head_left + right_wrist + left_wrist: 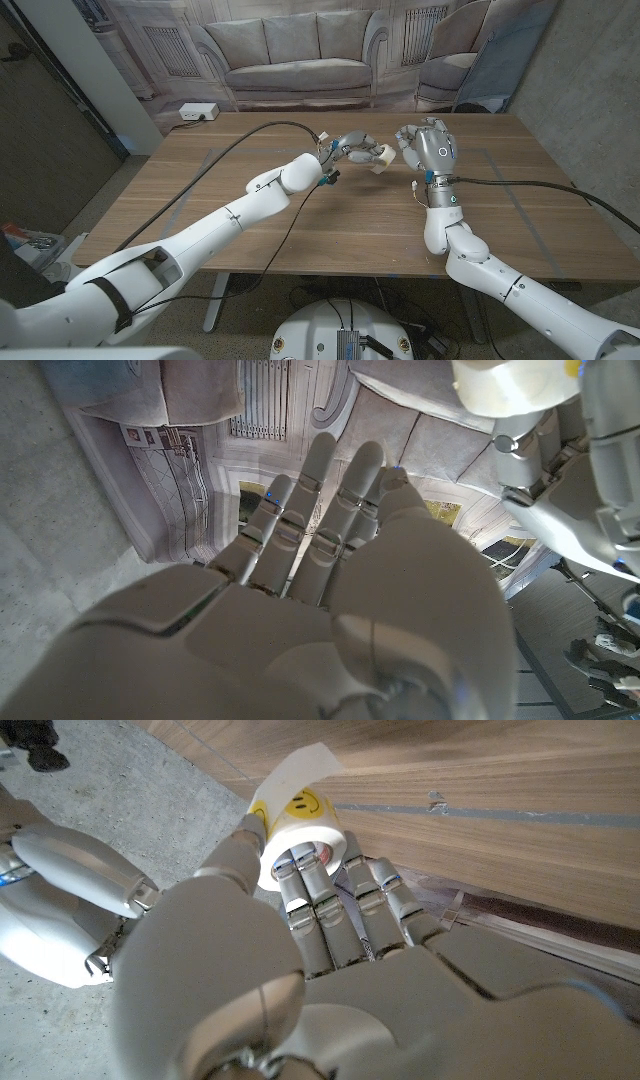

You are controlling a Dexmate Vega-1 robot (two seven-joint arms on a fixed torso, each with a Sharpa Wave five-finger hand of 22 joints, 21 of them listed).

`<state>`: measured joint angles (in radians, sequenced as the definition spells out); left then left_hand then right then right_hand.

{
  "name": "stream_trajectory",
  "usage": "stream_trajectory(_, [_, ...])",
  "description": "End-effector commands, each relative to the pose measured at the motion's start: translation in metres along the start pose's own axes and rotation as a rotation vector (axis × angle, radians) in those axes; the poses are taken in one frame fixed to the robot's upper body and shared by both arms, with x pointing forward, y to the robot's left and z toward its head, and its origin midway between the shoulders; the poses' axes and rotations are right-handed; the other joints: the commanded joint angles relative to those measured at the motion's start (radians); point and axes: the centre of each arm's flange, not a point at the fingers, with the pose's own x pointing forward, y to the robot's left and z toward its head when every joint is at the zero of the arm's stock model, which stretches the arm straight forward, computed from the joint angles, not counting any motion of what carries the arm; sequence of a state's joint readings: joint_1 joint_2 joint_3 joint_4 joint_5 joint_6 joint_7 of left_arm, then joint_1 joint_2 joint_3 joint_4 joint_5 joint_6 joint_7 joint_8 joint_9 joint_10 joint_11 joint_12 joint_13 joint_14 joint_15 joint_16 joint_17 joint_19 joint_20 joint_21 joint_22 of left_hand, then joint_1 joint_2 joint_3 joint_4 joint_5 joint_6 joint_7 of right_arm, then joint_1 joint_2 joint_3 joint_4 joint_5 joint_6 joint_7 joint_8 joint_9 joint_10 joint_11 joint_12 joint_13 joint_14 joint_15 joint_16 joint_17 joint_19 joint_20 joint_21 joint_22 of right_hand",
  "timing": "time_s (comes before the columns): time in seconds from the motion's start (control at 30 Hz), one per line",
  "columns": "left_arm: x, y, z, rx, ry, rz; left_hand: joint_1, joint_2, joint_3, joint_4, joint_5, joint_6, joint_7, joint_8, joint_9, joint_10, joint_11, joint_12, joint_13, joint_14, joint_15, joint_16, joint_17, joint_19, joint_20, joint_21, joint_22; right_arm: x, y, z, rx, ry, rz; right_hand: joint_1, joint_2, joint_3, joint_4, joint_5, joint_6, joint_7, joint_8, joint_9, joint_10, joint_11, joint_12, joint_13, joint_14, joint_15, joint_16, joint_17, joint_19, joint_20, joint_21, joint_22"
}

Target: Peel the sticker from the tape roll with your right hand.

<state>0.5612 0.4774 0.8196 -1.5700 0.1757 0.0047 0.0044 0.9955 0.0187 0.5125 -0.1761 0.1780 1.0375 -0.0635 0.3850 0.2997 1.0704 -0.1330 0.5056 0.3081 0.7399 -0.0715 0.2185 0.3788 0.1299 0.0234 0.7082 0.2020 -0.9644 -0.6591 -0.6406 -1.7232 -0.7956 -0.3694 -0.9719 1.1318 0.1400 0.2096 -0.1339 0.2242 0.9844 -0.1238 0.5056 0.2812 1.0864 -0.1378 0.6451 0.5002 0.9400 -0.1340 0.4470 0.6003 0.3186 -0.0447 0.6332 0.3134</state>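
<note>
Left hand [352, 150] grips tape roll [380, 158] above tabletop [200, 215]; your right hand [428, 146] nearly closed beside roll. Next: pinch smiley sticker [298, 802] tab, judged.

I was driving the rig in what looked like a lab or test room dressed up as a living room. The wooden table [300, 200] stood on a bare concrete floor [150, 130], and behind it hung a printed backdrop [300, 50] picturing a grey sofa and armchairs, flat against the wall. A white box lay on the table's back left corner. Black cables [230, 145] trailed across the tabletop, and strips of tape [190, 195] marked its surface. A plain grey wall [590, 90] closed off my right side.
</note>
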Motion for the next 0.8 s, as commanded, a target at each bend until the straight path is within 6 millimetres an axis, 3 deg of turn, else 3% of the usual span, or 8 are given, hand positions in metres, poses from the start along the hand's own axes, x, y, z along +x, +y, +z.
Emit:
stream_trajectory(0.03, [-0.013, 0.002, -0.005, 0.124, 0.025, 0.048, 0.070, 0.074, 0.038, 0.032, 0.006, 0.105, 0.103, 0.003, 0.005, 0.006, -0.003, 0.173, 0.105, 0.007, -0.150, -0.003, 0.003, -0.005, -0.003, 0.010, 0.002, 0.002, -0.006, -0.005, 0.017, 0.023, -0.001, 0.005, 0.005, 0.004, 0.006, -0.001, 0.010, -0.005, 0.009, 0.005, 0.004, -0.001, 0.003, 0.003, 0.008, -0.102, -0.009, 0.006, -0.005, -0.038, 0.007, 0.005])
stream_trajectory(0.8, [-0.023, 0.007, -0.002, 0.288, 0.012, 0.078, 0.069, 0.072, 0.039, 0.032, 0.004, 0.108, 0.098, 0.001, 0.003, 0.003, -0.005, 0.178, 0.100, 0.005, -0.152, -0.005, 0.006, -0.008, -0.004, 0.017, 0.001, 0.011, -0.011, -0.001, 0.036, 0.019, -0.009, 0.004, 0.005, 0.001, 0.009, -0.003, 0.012, -0.004, 0.013, 0.004, 0.009, -0.002, 0.003, 0.004, 0.015, -0.102, -0.018, 0.017, -0.012, -0.038, 0.027, 0.003])
